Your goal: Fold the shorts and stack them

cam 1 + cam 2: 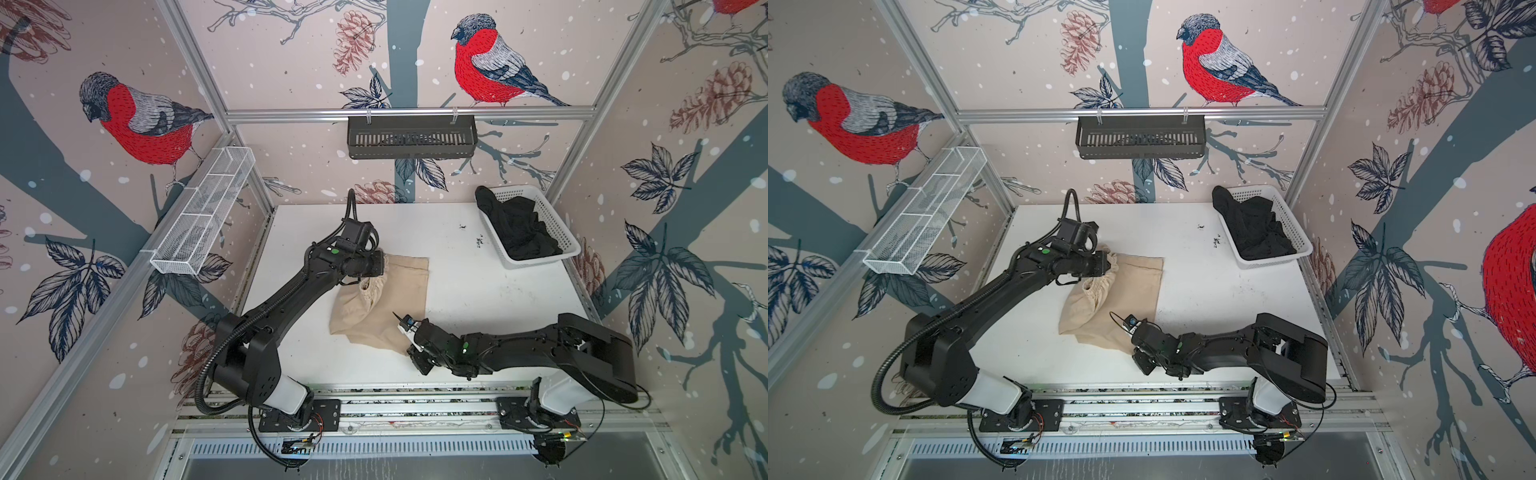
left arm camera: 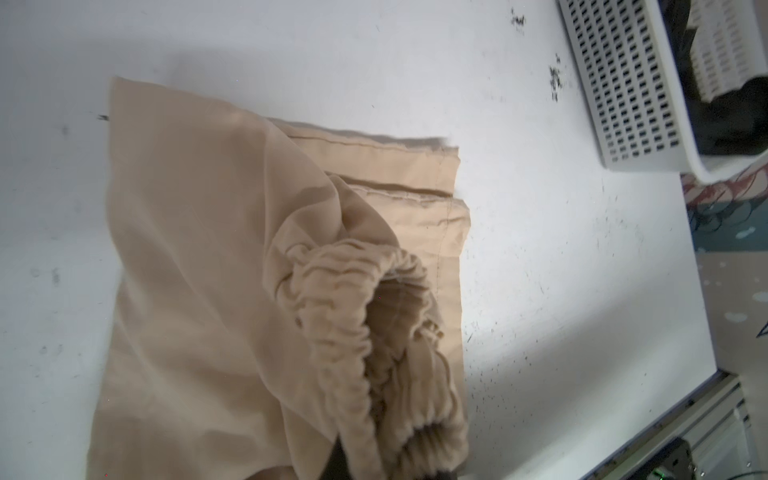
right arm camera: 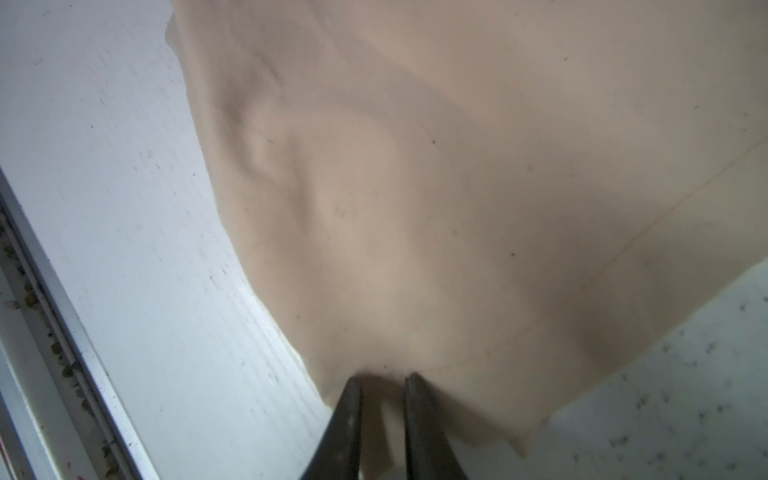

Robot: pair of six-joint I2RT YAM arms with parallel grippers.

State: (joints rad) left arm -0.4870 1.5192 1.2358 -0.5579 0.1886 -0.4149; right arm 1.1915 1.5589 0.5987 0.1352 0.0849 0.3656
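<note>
The beige shorts lie partly folded in the middle of the white table. My left gripper is shut on the gathered waistband and holds it raised off the table. At the shorts' near corner, my right gripper has its jaws a narrow gap apart, with the cloth edge lying between them. In both top views its wrist sits low by that corner. The black shorts lie crumpled in the white basket at the back right.
A black slotted tray hangs on the back rail. A white wire shelf runs along the left wall. Metal rails with both arm bases edge the table's front. Bare table lies right of the beige shorts.
</note>
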